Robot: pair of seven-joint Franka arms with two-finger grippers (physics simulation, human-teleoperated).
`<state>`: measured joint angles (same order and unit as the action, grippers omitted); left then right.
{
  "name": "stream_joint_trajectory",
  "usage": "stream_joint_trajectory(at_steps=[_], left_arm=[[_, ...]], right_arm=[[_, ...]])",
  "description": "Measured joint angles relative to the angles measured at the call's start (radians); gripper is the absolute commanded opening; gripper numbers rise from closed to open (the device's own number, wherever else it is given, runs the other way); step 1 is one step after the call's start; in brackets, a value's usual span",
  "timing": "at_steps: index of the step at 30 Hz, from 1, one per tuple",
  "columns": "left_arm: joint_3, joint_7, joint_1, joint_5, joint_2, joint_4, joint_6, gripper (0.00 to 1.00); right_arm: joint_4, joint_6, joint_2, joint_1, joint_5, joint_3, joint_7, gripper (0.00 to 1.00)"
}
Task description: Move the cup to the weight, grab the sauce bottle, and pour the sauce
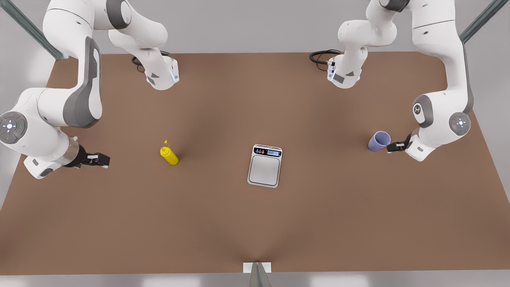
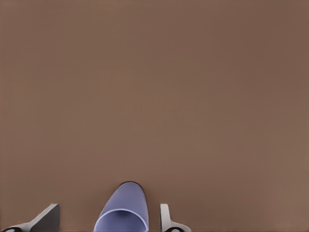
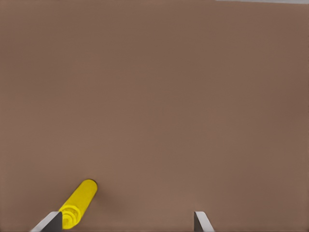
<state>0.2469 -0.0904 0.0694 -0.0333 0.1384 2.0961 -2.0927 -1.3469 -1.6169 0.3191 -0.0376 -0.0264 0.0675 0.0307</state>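
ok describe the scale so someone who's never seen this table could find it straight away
Start from the brown table and look near its middle, between the yellow sauce bottle toward the front view's left and the lavender cup toward its right. There lies the weight, clear of both. It alone is flat and rectangular: a silver-grey platform with a black display strip at one end.

sauce bottle (image 1: 169, 155) front view's left of weight (image 1: 265, 165), cup (image 1: 379, 140) to its right

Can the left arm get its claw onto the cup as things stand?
Probably yes. The left claw sits right beside the cup at the front view's right, fingers open, and in its wrist view the cup stands between the two fingers with nothing on the table in between.
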Motion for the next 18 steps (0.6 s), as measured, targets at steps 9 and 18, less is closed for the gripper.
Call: stream_joint_trajectory(at_steps=[9, 18], left_arm=[[0.070, -0.069, -0.005, 0.000, -0.038, 0.194, -0.155, 1.00], [0.071, -0.069, 0.003, 0.002, -0.035, 0.308, -0.246, 0.93]], right_arm=[[-0.009, 0.020, 0.005, 0.002, -0.003, -0.002, 0.005, 1.00], [-0.024, 0.009, 0.012, 0.004, -0.003, -0.002, 0.003, 1.00]])
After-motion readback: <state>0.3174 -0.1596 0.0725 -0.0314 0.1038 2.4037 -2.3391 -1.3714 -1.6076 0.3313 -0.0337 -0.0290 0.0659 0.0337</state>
